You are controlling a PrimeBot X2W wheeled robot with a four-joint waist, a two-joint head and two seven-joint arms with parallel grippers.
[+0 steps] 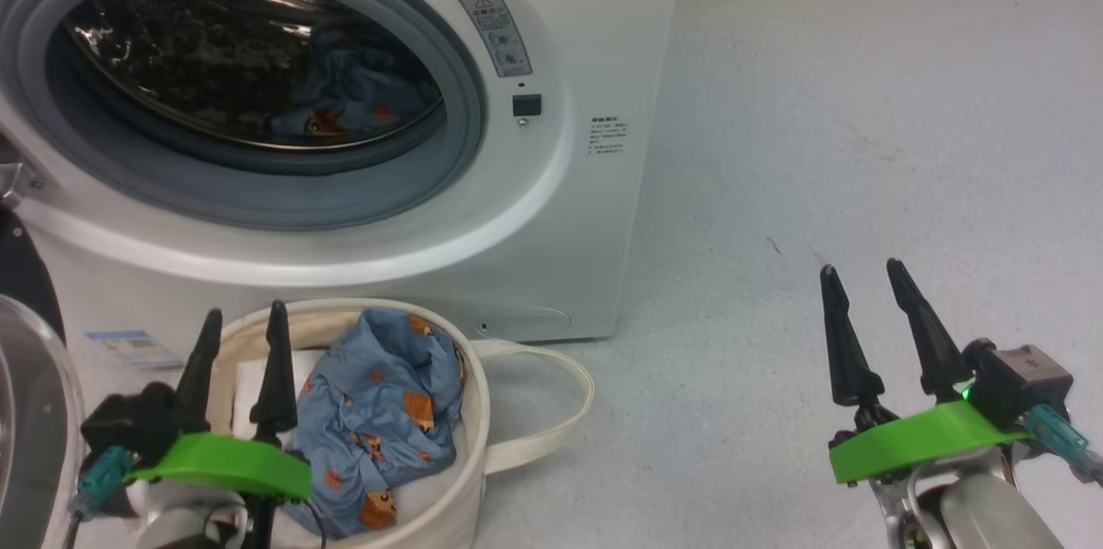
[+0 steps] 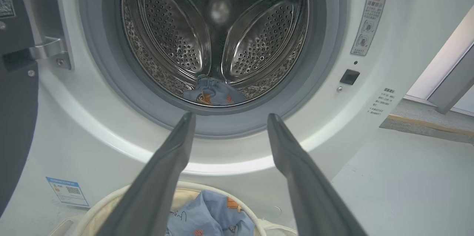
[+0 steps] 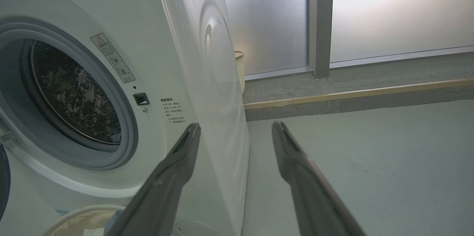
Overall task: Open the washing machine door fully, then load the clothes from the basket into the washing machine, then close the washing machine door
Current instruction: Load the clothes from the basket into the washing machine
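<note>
**Washing machine, door open, loading in progress.** The washing machine (image 1: pixel 551 213) stands on a pale floor (image 1: pixel 862 144), with its round opening facing the robot. The washing machine door (image 1: pixel 21 273) is swung out to the left on its hinge. Its black rim and part of the clear glass bowl show at the lower left edge of the head view.

Inside the grey rubber ring (image 1: pixel 465 127), the perforated steel drum (image 2: pixel 177 43) holds one light-blue printed garment, lying at its bottom. More of the clothes (image 1: pixel 379 411) are heaped in the basket (image 1: pixel 478 411), which sits on the floor just in front of the machine, below the opening. One looped handle lies out to its right. A plain white cloth (image 1: pixel 250 381) lies beside the blue fabric in the basket.

The left gripper (image 1: pixel 246 309) hangs over the basket's left side. Its two dark fingers are spread wide with nothing between them and point toward the drum opening. The right gripper (image 1: pixel 860 267) is over bare floor, well apart from the basket and to the right of the machine. It is also spread wide and empty.

On the machine's front, a warning label (image 1: pixel 495 32) and a small black latch socket (image 1: pixel 526 105) sit right of the opening, and a blue label sticker (image 1: pixel 129 348) sits low on the left. Behind the machine, the right wrist view shows a pale woven bin (image 3: pixel 240 69) against frosted wall panels.
</note>
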